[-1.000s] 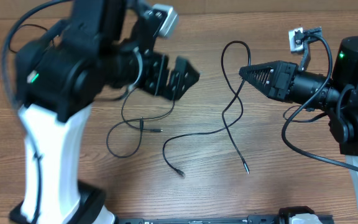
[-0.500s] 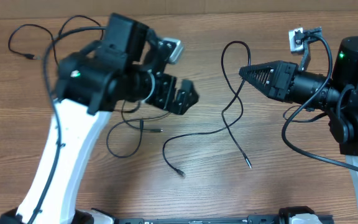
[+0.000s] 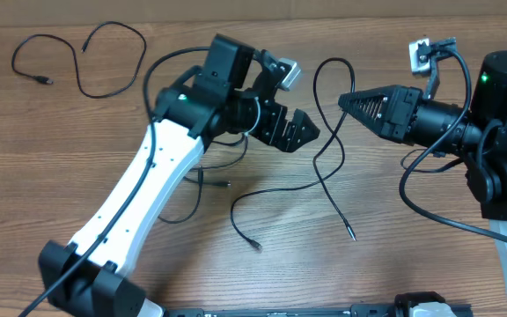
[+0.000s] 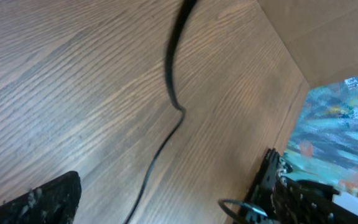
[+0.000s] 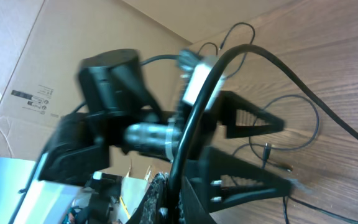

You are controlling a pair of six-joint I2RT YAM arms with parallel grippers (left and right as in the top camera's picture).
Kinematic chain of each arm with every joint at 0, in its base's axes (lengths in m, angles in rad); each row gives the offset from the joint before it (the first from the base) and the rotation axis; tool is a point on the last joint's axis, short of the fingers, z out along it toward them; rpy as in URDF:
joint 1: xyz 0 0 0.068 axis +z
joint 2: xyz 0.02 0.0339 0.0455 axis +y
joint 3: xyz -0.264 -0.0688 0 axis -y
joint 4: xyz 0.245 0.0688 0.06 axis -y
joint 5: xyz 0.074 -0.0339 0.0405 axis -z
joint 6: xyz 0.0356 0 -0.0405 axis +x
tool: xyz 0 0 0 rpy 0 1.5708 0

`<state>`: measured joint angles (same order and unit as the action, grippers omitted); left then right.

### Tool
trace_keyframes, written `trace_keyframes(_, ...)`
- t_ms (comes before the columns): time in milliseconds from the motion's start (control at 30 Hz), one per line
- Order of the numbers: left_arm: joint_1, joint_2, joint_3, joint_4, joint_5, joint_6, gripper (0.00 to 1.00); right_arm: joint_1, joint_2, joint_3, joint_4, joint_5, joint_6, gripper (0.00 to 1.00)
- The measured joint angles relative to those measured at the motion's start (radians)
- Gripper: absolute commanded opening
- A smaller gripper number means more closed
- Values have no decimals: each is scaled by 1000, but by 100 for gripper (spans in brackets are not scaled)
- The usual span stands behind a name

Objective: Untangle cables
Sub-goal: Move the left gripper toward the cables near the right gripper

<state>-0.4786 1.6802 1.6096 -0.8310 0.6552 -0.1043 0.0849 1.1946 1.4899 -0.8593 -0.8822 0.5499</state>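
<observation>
At frame centre, the left gripper [image 3: 311,132], jaws wide apart, has swung in from the left, close beside the thin black cable [image 3: 322,163] trailing from the right gripper [image 3: 345,101] (clamped on it). It is probably lining up a second grab to separate strands.

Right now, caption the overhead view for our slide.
Open left hand faces shut right hand pinching a thin cable.

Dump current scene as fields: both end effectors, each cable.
left end effector: open, empty, beside long cable
right end effector: shut on long cable
long cable: runs from the grip down to a plug tip on the table
long cable's other end: also runs from the grip down to the table; overlap unclear
left cable: partly hidden under left arm
far cable: alone, back-left corner
</observation>
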Motion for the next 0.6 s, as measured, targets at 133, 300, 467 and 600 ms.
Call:
trace_keyframes(133,-11,44,-10,74,1,-1,93,0,0,0,13,-1,0,4)
trace_keyframes(300,-35,105,-12,162,4,-3,89,0,0,0,13,-2,0,4)
trace_keyframes(467,-53,164,-13,242,7,-62,75,0,0,0,14,-2,0,4)
trace_keyframes(600,-57,191,-14,291,8,-114,61,0,0,0,14,-2,0,4)
